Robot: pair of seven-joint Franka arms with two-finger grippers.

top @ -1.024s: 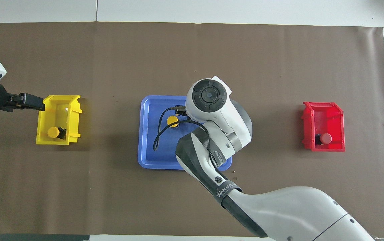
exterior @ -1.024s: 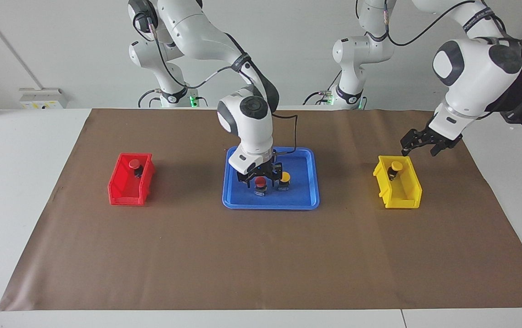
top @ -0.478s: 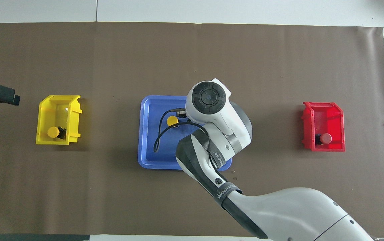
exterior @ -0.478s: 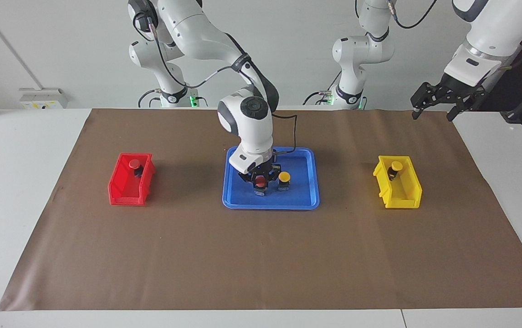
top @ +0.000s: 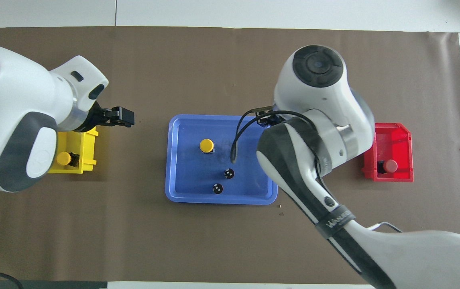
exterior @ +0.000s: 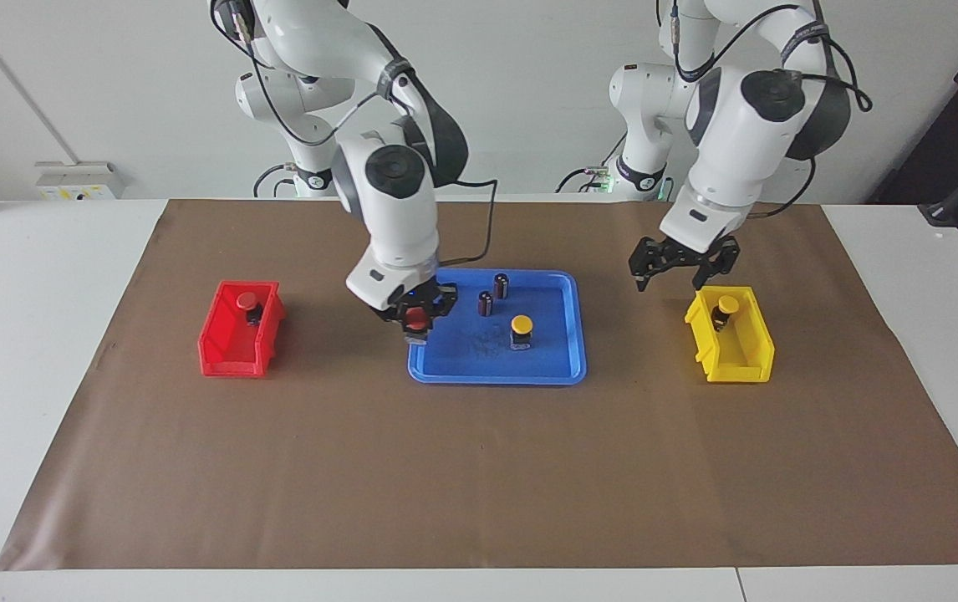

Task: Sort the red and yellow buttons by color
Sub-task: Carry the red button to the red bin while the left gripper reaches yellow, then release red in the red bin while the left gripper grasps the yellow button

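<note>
Now look at the red button (exterior: 417,318) in the right tool (exterior: 415,318): you see its fingers clenched on the round red cap, the button lifted over the blue tray's (exterior: 558,368) edge toward the right arm's end of the tabletop (exterior: 19,351). Your right arm drops steeply from its shoulder, the wrist bent so the tool points down; from overhead the forearm hides the button entirely. A yellow button (exterior: 521,329) stands upright on the tray floor, alone, with two small dark cylinders (exterior: 493,295) just beside each other nearer to the robots. Another red button (exterior: 248,306) lies in the red bin (exterior: 228,355), toward the right arm's end, and another yellow button (exterior: 725,308) lies in the yellow bin (exterior: 742,364), toward the left arm's end. Your left tool (exterior: 681,266) hangs over the brown paper (exterior: 479,477) between the tray and the yellow bin, just beside the bin's edge, fingers spread and released, gripping nothing. Its arm folds down from above, wrist pointing the tool at the paper.
</note>
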